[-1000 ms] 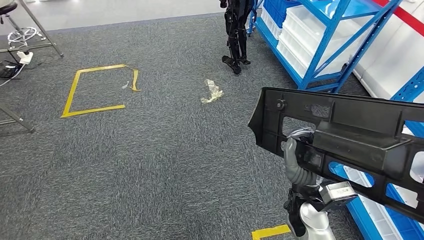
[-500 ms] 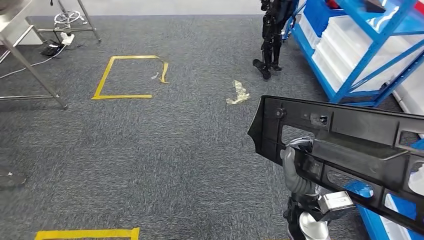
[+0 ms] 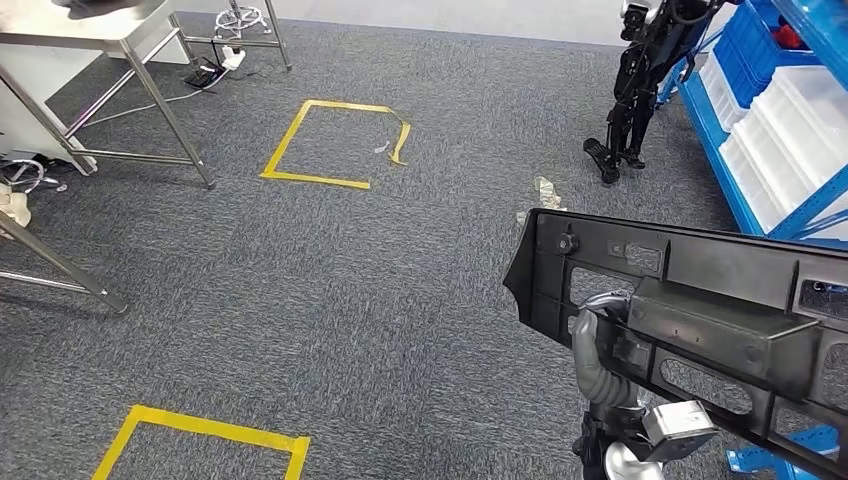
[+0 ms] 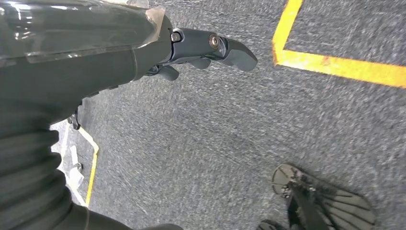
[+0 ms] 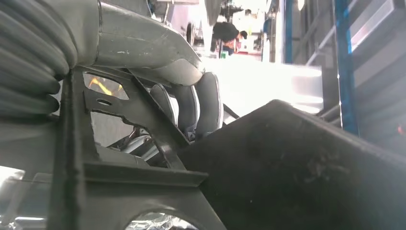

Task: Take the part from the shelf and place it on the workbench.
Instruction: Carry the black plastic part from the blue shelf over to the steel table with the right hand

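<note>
While I carry the long black plastic part with many holes [image 3: 700, 300], my right hand [image 3: 596, 352] grips it from below, with my fingers [image 5: 201, 108] hooked through one of its openings. I think I hold it that way because the part is wide and flat, and a grip through a hole keeps it from sliding off. It sticks out far past my hand on the right side and tilts a little, so it could swing if I turn fast. My left hand [image 4: 210, 48] hangs low at my side over the grey carpet [image 3: 380, 300]. It holds nothing and its fingers are a bit curled, not tight.

Farther from my right hand, across the carpet, lies a square of yellow tape [image 3: 335, 143]. Past that stands the shiny metal workbench [image 3: 95, 30], well apart from the part, and that is where the part must go. Off to the other side is the blue metal shelf with white bins [image 3: 775, 130], and a black robot [image 3: 640, 75] stands next to it.

I can read no words or labels anywhere.
</note>
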{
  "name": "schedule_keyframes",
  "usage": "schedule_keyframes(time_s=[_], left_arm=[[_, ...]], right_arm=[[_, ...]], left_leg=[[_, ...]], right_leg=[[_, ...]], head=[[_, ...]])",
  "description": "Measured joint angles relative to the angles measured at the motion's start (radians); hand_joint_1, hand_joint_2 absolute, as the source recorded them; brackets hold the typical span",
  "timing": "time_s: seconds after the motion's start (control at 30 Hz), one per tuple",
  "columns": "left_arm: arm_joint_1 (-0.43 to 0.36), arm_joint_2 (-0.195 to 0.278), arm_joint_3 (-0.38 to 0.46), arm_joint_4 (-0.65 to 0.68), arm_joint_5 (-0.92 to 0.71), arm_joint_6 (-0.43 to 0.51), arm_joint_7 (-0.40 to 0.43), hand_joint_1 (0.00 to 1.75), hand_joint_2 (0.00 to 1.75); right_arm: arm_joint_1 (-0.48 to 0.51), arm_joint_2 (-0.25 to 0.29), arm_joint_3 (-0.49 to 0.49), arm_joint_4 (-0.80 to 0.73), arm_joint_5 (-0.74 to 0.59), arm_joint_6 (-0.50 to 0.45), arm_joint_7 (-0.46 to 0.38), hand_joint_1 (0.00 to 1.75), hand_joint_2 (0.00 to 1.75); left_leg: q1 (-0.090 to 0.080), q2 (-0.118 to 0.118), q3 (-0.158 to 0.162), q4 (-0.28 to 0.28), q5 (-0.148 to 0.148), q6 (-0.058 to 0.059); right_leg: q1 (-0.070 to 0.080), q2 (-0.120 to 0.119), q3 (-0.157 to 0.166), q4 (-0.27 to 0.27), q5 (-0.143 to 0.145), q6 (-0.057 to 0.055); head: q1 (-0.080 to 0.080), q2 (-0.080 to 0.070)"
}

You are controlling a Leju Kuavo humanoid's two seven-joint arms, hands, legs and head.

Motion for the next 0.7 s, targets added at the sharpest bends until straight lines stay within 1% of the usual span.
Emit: schedule_keyframes(time_s=[0.03, 0.07, 0.1, 0.13, 0.17, 0.2, 0.23, 0.27, 0.3, 0.33, 0.37, 0.4, 0.43, 0.47, 0.5, 0.53, 0.57, 0.6, 0.63, 0.67, 0.7], left_arm=[[0.002, 0.001, 0.000, 0.000, -0.002, -0.001, 0.000, 0.00, 1.75], [0.003, 0.002, 0.000, 0.000, -0.003, -0.002, -0.001, 0.00, 1.75], [0.003, 0.002, 0.000, 0.000, -0.004, -0.003, -0.002, 0.00, 1.75], [0.001, 0.002, 0.000, 0.000, -0.005, -0.004, -0.003, 0.00, 1.75], [-0.001, 0.002, -0.001, 0.000, -0.007, -0.005, -0.004, 0.00, 1.75], [-0.003, 0.002, -0.001, 0.000, -0.009, -0.006, -0.005, 0.00, 1.75], [-0.003, 0.002, -0.001, 0.000, -0.011, -0.007, -0.006, 0.00, 1.75], [-0.003, 0.002, -0.001, 0.000, -0.013, -0.008, -0.006, 0.00, 1.75], [-0.002, 0.002, -0.001, 0.000, -0.013, -0.010, -0.008, 0.00, 1.75], [-0.003, 0.002, -0.001, 0.000, -0.014, -0.011, -0.010, 0.00, 1.75], [-0.005, 0.003, -0.001, 0.000, -0.014, -0.013, -0.012, 0.00, 1.75], [-0.007, 0.004, -0.002, 0.000, -0.014, -0.013, -0.015, 0.00, 1.75], [-0.010, 0.004, -0.002, 0.000, -0.014, -0.013, -0.017, 0.00, 1.75], [-0.012, 0.004, -0.002, 0.000, -0.014, -0.013, -0.018, 0.00, 1.75], [-0.013, 0.004, -0.003, 0.000, -0.014, -0.013, -0.020, 0.00, 1.75], [-0.011, 0.004, -0.003, 0.000, -0.014, -0.013, -0.021, 0.00, 1.75], [-0.010, 0.003, -0.003, 0.000, -0.014, -0.013, -0.023, 0.00, 1.75], [-0.009, 0.003, -0.003, 0.000, -0.014, -0.014, -0.025, 0.00, 1.75], [-0.010, 0.003, -0.004, 0.000, -0.014, -0.015, -0.028, 0.00, 1.75], [-0.011, 0.003, -0.004, 0.000, -0.015, -0.017, -0.031, 0.00, 1.75], [-0.012, 0.003, -0.004, 0.000, -0.017, -0.020, -0.036, 0.00, 1.75]], right_arm=[[0.001, 0.000, -0.001, -0.003, 0.000, 0.000, 0.000, 1.75, 1.75], [0.003, 0.001, -0.002, -0.007, 0.000, -0.001, 0.000, 1.75, 1.75], [0.007, 0.002, -0.003, -0.011, 0.000, -0.001, 0.000, 1.75, 1.75], [0.013, 0.002, -0.005, -0.014, 0.001, -0.002, 0.000, 1.75, 1.75], [0.020, 0.001, -0.008, -0.017, 0.001, -0.003, 0.000, 1.75, 1.75], [0.025, 0.001, -0.011, -0.018, 0.001, -0.004, 0.000, 1.75, 1.75], [0.029, 0.000, -0.014, -0.019, 0.001, -0.005, 0.000, 1.75, 1.75], [0.030, 0.000, -0.017, -0.020, 0.002, -0.005, 0.000, 1.75, 1.75], [0.031, 0.000, -0.020, -0.022, 0.002, -0.005, 0.000, 1.75, 1.75], [0.032, -0.001, -0.023, -0.024, 0.002, -0.005, 0.000, 1.75, 1.75], [0.032, -0.001, -0.026, -0.028, 0.002, -0.005, 0.000, 1.75, 1.75], [0.033, -0.002, -0.029, -0.031, 0.002, -0.005, 0.000, 1.75, 1.75], [0.034, -0.003, -0.033, -0.035, 0.001, -0.005, 0.000, 1.75, 1.75], [0.035, -0.003, -0.036, -0.037, 0.001, -0.005, 0.000, 1.75, 1.75], [0.035, -0.003, -0.038, -0.040, 0.001, -0.005, 0.000, 1.75, 1.75], [0.034, -0.004, -0.040, -0.044, 0.001, -0.005, 0.000, 1.75, 1.75], [0.033, -0.003, -0.041, -0.048, 0.002, -0.005, 0.000, 1.75, 1.75], [0.034, -0.003, -0.043, -0.052, 0.002, -0.005, 0.000, 1.75, 1.75], [0.035, -0.003, -0.046, -0.055, 0.002, -0.005, 0.000, 1.75, 1.75], [0.039, -0.003, -0.049, -0.057, 0.002, -0.006, 0.000, 1.75, 1.75], [0.045, -0.004, -0.052, -0.058, 0.001, -0.006, 0.000, 1.75, 1.75]], left_leg=[[0.000, 0.008, -0.003, 0.005, -0.004, -0.005], [0.000, 0.028, -0.012, 0.022, -0.017, -0.010], [0.000, 0.055, -0.030, 0.059, -0.040, -0.014], [0.000, 0.086, -0.059, 0.120, -0.073, -0.018], [0.001, 0.106, -0.094, 0.191, -0.106, -0.022], [0.004, 0.117, -0.126, 0.254, -0.130, -0.025], [0.006, 0.122, -0.145, 0.291, -0.137, -0.027], [0.007, 0.126, -0.143, 0.286, -0.125, -0.028], [0.008, 0.134, -0.120, 0.244, -0.098, -0.028], [0.007, 0.153, -0.082, 0.176, -0.065, -0.025], [0.004, 0.183, -0.043, 0.105, -0.040, -0.022], [0.001, 0.206, -0.013, 0.051, -0.025, -0.017], [-0.002, 0.221, 0.003, 0.021, -0.019, -0.012], [-0.007, 0.220, 0.006, 0.011, -0.020, -0.008], [-0.009, 0.204, 0.005, 0.009, -0.018, -0.001], [-0.008, 0.191, 0.007, 0.005, -0.015, 0.006], [-0.007, 0.178, 0.010, 0.001, -0.012, 0.013], [-0.003, 0.166, 0.013, -0.003, -0.008, 0.019], [-0.001, 0.153, 0.014, -0.005, -0.005, 0.024], [0.000, 0.139, 0.012, -0.005, -0.003, 0.028], [0.000, 0.124, 0.010, -0.004, -0.002, 0.030]], right_leg=[[-0.001, -0.008, 0.000, -0.001, 0.002, -0.007], [-0.004, -0.018, 0.001, -0.003, 0.003, -0.015], [-0.007, -0.029, 0.003, -0.005, 0.004, -0.023], [-0.005, -0.041, 0.003, -0.005, 0.002, -0.028], [-0.003, -0.055, 0.003, -0.005, 0.001, -0.033], [-0.001, -0.068, 0.003, -0.005, -0.001, -0.035], [0.000, -0.082, 0.003, -0.005, -0.002, -0.036], [0.000, -0.094, 0.004, -0.005, -0.002, -0.036], [0.000, -0.104, 0.005, -0.004, -0.004, -0.036], [0.001, -0.115, 0.008, -0.004, -0.005, -0.034], [0.004, -0.124, 0.011, -0.003, -0.008, -0.031], [0.009, -0.134, 0.013, -0.003, -0.012, -0.026], [0.013, -0.144, 0.016, -0.002, -0.014, -0.021], [0.016, -0.156, 0.018, -0.002, -0.017, -0.016], [0.016, -0.169, 0.022, -0.004, -0.019, -0.011], [0.014, -0.170, 0.023, 0.000, -0.022, -0.006], [0.012, -0.154, 0.019, 0.014, -0.033, -0.002], [0.011, -0.129, 0.006, 0.047, -0.051, -0.001], [0.008, -0.096, -0.019, 0.101, -0.076, -0.002], [0.007, -0.071, -0.052, 0.168, -0.105, -0.006], [0.006, -0.058, -0.085, 0.235, -0.129, -0.007]], head=[[0.000, 0.000], [-0.003, 0.000], [-0.007, 0.000], [-0.010, 0.000], [-0.014, 0.000], [-0.014, 0.000], [-0.014, 0.000], [-0.015, 0.000], [-0.015, 0.000], [-0.015, 0.000], [-0.015, 0.000], [-0.014, 0.000], [-0.012, 0.000], [-0.011, 0.000], [-0.009, 0.000], [-0.008, 0.000], [-0.008, 0.000], [-0.006, 0.000], [-0.004, 0.000], [-0.002, 0.000], [0.000, 0.000]])
